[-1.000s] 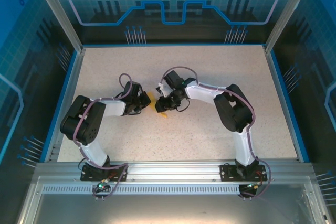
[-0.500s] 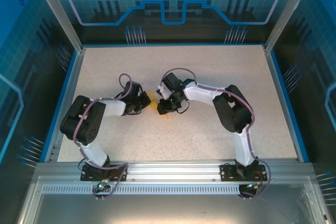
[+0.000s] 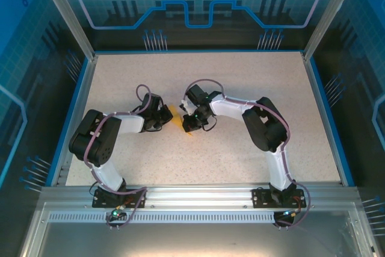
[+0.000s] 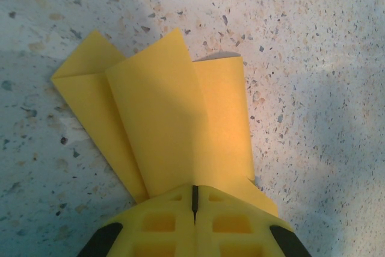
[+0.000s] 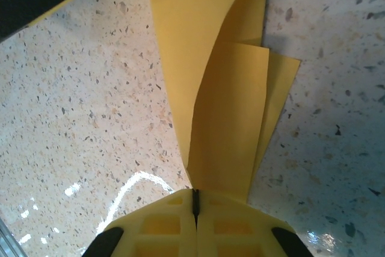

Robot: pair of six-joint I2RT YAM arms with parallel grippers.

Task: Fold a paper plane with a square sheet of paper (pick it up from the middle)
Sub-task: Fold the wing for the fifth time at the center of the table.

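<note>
Left hand (image 4: 194, 193) and right hand (image 5: 194, 197) are each clamped on the folded paper (image 4: 174, 118) over a speckled, blue-walled table (image 3: 252, 82).

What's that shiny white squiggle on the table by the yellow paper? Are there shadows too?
Right wrist view: the squiggle is light glaring off the glossy table, beside the paper. Left wrist view: a bluish shadow dims the table's left side, the paper looks bright. Top view: soft, even light.

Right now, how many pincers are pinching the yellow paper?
2. The left pincer is shut on the left side of the yellow paper, in the middle of the table. The right pincer is shut on its right side.
</note>
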